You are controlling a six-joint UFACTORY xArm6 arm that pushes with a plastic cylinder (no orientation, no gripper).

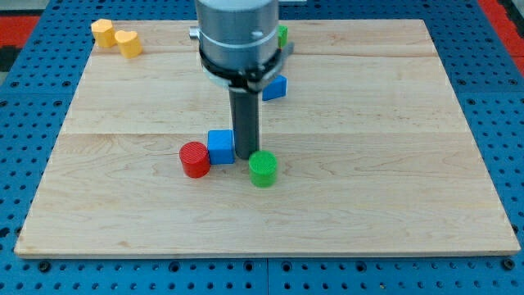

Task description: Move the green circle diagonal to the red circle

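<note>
— Wooden counter (393,164); where is my tip (246,156)?
— Touching the green circle (263,169) at its upper left, just right of the blue cube (220,147).
— And the red circle (195,159)?
— Left of the green circle, touching the cube. No end effector jaws show; just the rod.

Arm descending from view's top, rod upright, my tip (246,156) on board

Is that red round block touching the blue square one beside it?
Touching. In the camera view the red circle sits flush against the left side of the blue cube, with no board showing between them.
</note>
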